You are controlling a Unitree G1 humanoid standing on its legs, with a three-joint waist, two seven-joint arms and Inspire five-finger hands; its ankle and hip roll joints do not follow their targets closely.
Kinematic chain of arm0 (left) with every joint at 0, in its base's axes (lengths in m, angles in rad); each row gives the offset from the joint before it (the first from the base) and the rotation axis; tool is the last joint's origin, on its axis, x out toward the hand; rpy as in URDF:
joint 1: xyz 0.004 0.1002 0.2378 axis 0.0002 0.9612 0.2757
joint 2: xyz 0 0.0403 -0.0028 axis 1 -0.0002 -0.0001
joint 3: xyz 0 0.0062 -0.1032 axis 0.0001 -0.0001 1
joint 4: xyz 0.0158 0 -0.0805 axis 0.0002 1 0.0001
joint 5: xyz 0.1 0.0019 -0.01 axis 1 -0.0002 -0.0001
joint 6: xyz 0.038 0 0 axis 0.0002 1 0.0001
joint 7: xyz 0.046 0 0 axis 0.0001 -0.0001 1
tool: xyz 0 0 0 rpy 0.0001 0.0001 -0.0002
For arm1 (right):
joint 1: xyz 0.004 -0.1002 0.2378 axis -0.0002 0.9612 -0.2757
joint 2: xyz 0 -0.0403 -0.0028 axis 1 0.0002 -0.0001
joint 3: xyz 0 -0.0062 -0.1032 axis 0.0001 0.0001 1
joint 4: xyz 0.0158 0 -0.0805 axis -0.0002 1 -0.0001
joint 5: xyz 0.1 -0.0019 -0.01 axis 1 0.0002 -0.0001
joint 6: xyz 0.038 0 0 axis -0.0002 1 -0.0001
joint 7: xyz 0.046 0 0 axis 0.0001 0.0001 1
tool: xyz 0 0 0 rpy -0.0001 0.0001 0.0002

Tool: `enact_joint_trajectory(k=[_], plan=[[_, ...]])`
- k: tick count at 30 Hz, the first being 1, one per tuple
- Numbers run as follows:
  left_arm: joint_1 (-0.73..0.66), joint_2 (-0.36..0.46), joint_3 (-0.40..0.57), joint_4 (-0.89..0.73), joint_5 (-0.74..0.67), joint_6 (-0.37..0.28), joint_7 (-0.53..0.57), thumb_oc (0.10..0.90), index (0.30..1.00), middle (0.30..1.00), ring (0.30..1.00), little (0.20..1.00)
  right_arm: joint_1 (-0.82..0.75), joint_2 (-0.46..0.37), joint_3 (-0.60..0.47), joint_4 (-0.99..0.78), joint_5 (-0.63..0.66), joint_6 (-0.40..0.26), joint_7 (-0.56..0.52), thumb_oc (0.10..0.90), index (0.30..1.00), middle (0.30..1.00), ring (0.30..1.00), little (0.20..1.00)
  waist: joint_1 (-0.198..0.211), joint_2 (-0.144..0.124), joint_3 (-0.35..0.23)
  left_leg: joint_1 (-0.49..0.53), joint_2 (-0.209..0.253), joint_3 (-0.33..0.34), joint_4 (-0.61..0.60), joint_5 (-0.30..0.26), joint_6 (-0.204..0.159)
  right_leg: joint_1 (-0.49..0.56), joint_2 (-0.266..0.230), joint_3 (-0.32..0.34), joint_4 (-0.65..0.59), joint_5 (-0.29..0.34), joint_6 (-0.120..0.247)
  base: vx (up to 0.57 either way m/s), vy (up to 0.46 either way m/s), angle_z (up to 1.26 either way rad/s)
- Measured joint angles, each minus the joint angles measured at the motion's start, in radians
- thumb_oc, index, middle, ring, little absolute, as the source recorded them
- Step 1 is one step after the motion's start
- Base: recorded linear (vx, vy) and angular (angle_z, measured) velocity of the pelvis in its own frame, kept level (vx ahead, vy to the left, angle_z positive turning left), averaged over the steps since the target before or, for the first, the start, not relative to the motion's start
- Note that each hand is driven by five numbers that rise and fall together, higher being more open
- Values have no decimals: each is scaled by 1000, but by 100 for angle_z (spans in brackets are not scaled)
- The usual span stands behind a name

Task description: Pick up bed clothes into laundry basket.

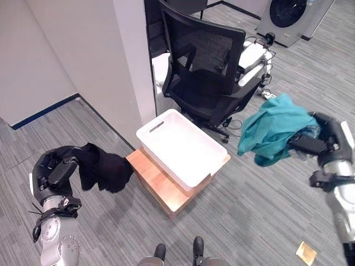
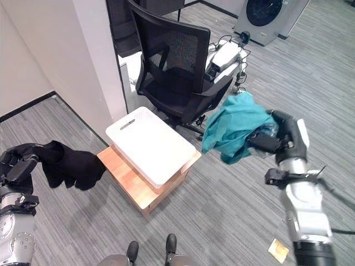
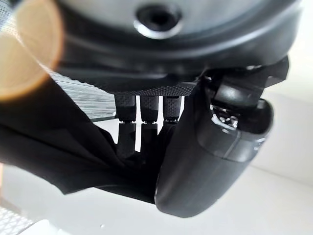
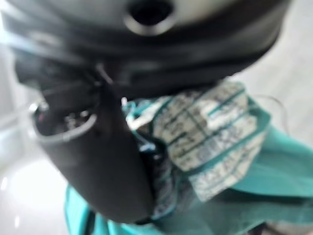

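1. Left eye view looks down on a white laundry basket [image 1: 180, 145] sitting on a low wooden stand [image 1: 161, 185] on the grey carpet [image 1: 255, 205], about the middle of the scene.
2. The left hand [image 1: 54, 169] is at about 8 o'clock from the basket, raised off the floor, with a black garment [image 1: 105, 166] hanging from it; the cloth droops toward the stand's near corner but stays just short of it.
3. In the left wrist view the fingers [image 3: 142, 132] are curled down into the black cloth with the thumb closed beside them, so that hand has a firm hold.
4. The right hand [image 1: 316, 141] is at about 3 o'clock from the basket, holding a teal garment [image 1: 274, 127] bunched up in the air, just beside the basket's rim.
5. The right wrist view shows the thumb pressed over teal cloth and a white checked patch of fabric [image 4: 210, 142], so this hand is clamped on its load too.
6. Both pieces of clothing are outside the basket, one on each side, and nothing lies in it.
7. A black mesh office chair [image 1: 205, 72] stands right behind the basket at 12 o'clock, its wheeled base close to the basket's far edge.
8. A white wall corner [image 1: 119, 61] rises at about 11 o'clock, beside the stand.
9. A white device with cables [image 1: 252, 58] lies on the floor behind the chair, and a washing machine [image 1: 288, 16] stands further off at 1 o'clock.
10. A small tan scrap [image 1: 305, 252] lies on the carpet at about 5 o'clock, near the right arm.
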Motion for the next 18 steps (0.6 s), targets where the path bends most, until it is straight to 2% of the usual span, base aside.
enact_joint_trajectory(k=[4, 5, 6, 9, 13, 15, 18], plan=[[9, 0, -11, -2, -21, 0, -27, 400, 300, 300, 300, 300, -158, -116, 148, 29, 23, -2, 47, 400, 300, 300, 300, 300, 6, -1, -1, 10, 9, 0, 0, -3, -6, 11, 8, -1, 0, -1, -1, 14, -48, -2], [12, 1, -20, -1, -21, 0, -29, 400, 300, 300, 300, 300, -239, -157, 242, 51, 23, -2, 62, 400, 300, 300, 300, 300, 4, -1, -1, 11, 8, 2, 0, -3, -7, 11, 8, 0, 0, -2, -1, -4, -32, 1], [11, 2, -28, -1, -22, 0, -33, 400, 300, 300, 300, 300, -268, -173, 278, 54, 22, -2, 70, 400, 300, 300, 300, 300, 9, -2, -1, 10, 9, 0, 0, -3, -8, 11, 8, -3, 0, -2, -1, 0, 0, 0], [17, 3, -47, -2, -40, 0, -40, 400, 300, 300, 300, 300, -495, -228, 546, 95, -47, -1, 114, 400, 300, 300, 300, 300, 27, -6, -4, 8, 8, 0, -1, -1, -10, 9, 7, -4, 0, -1, -1, 7, -7, 1], [14, 6, -62, 0, -61, 0, -42, 400, 300, 300, 300, 300, -730, -221, 788, 130, -134, 6, 144, 400, 300, 300, 300, 300, 50, -9, -7, -6, 7, -13, 0, 1, -13, 7, 6, -18, 0, -2, -2, -2, -9, 11], [9, 12, -85, -1, -63, 1, -43, 400, 300, 300, 300, 300, -878, -182, 902, 202, -215, 9, 150, 400, 300, 300, 300, 300, 65, -14, -12, -16, 5, -37, 1, 6, -18, 1, 2, -35, -1, -4, -4, -1, -19, 36], [20, 14, -81, 4, -71, 0, -52, 400, 300, 300, 300, 300, -989, -121, 960, 277, -275, 4, 147, 400, 300, 300, 300, 300, 109, -14, -12, -26, 4, -58, 1, 9, -20, 0, -1, -60, -1, -5, -4, -17, -24, 20]])
